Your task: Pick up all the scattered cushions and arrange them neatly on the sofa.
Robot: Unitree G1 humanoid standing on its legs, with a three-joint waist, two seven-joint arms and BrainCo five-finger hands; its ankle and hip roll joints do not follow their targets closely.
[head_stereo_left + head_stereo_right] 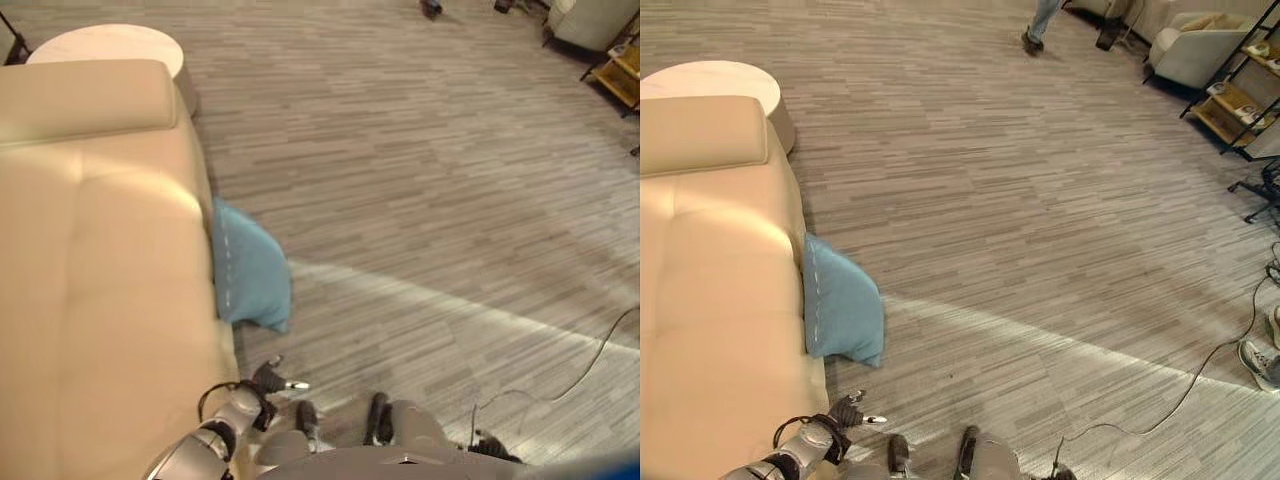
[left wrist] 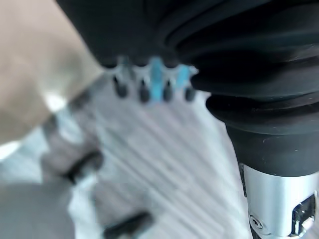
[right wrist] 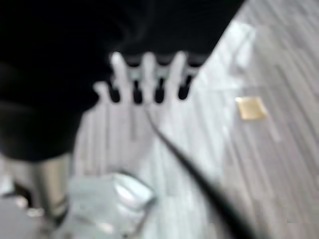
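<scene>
A teal cushion (image 1: 250, 265) stands on its edge on the floor, leaning against the side of the beige sofa (image 1: 90, 270). The same cushion (image 1: 843, 300) lies a short way ahead of my left hand (image 1: 845, 412), which hovers low beside the sofa's near corner with straight fingers and holds nothing. In the left wrist view a strip of the teal cushion (image 2: 157, 69) shows past the fingertips (image 2: 144, 92). My right hand (image 3: 144, 79) hangs over bare floor, fingers straight and empty.
A round white table (image 1: 110, 45) stands behind the sofa's far end. A person's legs (image 1: 1040, 25), an armchair (image 1: 1200, 45), a shelf (image 1: 1240, 100) and a shoe (image 1: 1260, 360) line the far and right sides. A brass floor plate (image 3: 250, 107) sits in the wood floor.
</scene>
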